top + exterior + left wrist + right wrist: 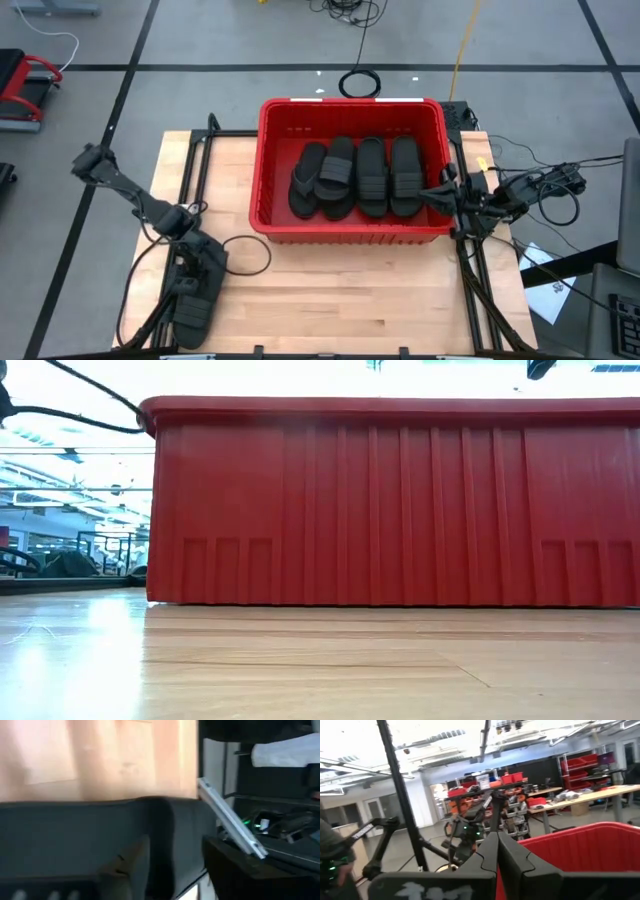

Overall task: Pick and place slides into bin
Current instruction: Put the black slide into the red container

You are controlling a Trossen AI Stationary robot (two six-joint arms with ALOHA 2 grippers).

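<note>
From above we see the red bin (pixel 352 165) at the far middle of the wooden table (pixel 340 290), with four black slides (pixel 352 176) lying side by side on its floor. The low view shows only the bin's ribbed wall (pixel 400 510) standing on the table. Our left gripper (pixel 192 300) is down at the table's near left corner, over another slide (pixel 190 312) lying there; we cannot tell how far its fingers are open. Our right gripper (pixel 447 188) sits at the bin's right rim, and its wrist view shows the fingers (pixel 487 857) pressed together, holding nothing.
</note>
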